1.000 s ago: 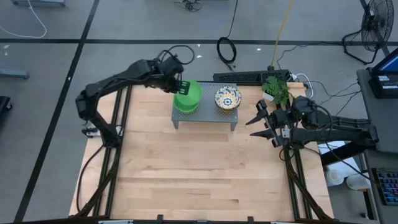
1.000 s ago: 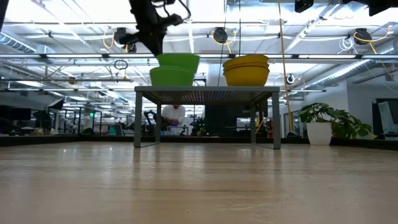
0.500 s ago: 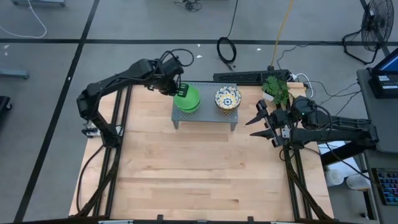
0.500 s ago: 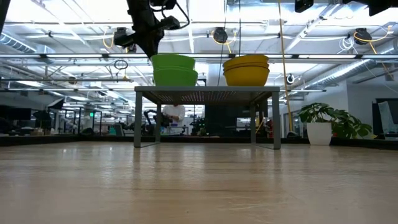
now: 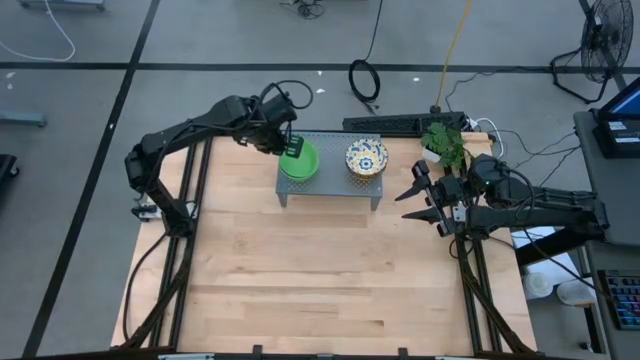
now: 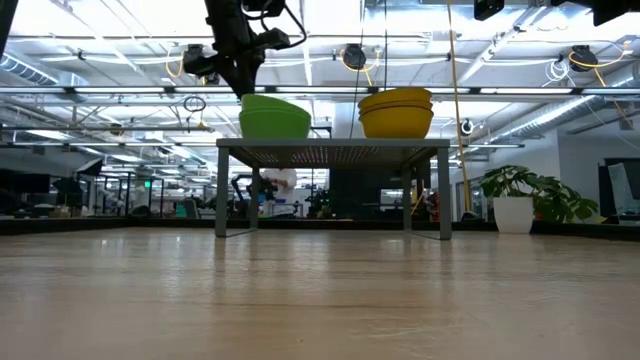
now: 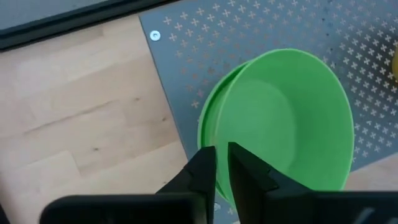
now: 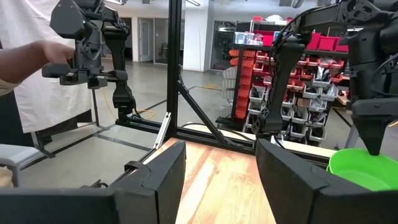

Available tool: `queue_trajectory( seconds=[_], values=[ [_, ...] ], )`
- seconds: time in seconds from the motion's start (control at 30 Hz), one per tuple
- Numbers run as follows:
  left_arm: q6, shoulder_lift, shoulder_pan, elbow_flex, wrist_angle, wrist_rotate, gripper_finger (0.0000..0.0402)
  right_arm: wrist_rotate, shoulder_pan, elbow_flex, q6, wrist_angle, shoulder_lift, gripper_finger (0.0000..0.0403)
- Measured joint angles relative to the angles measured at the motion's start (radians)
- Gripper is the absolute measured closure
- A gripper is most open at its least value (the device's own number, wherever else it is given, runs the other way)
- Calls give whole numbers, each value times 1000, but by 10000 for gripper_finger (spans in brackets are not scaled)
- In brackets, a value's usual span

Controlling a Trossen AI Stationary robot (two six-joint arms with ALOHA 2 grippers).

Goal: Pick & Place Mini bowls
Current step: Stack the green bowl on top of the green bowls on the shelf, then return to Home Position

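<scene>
Green rim sits pinched between your left gripper (image 7: 222, 163) fingers; the top green bowl (image 7: 286, 118) tilts on its stack atop the metal stand (image 5: 330, 180). Let the rim go so the top bowl settles. Right gripper (image 5: 421, 204) waits beside the stand, fingers wide.

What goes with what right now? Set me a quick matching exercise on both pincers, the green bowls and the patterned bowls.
Things:
1. left pincer
2. right pincer
3. green bowls
4. patterned bowls

States:
A. stacked on the right half of the grey stand
B. open, waiting off the stand's right end
C. shut on a green rim
D. stacked on the stand's left half, top one tilted

Pairs: 1-C, 2-B, 3-D, 4-A
</scene>
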Motion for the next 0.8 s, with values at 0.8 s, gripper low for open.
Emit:
queue_trajectory(
  seconds=[0.8],
  values=[
    [462, -280, -92, -16, 84, 330, 350, -4, 0, 0, 18, 24, -1, 220]
  ],
)
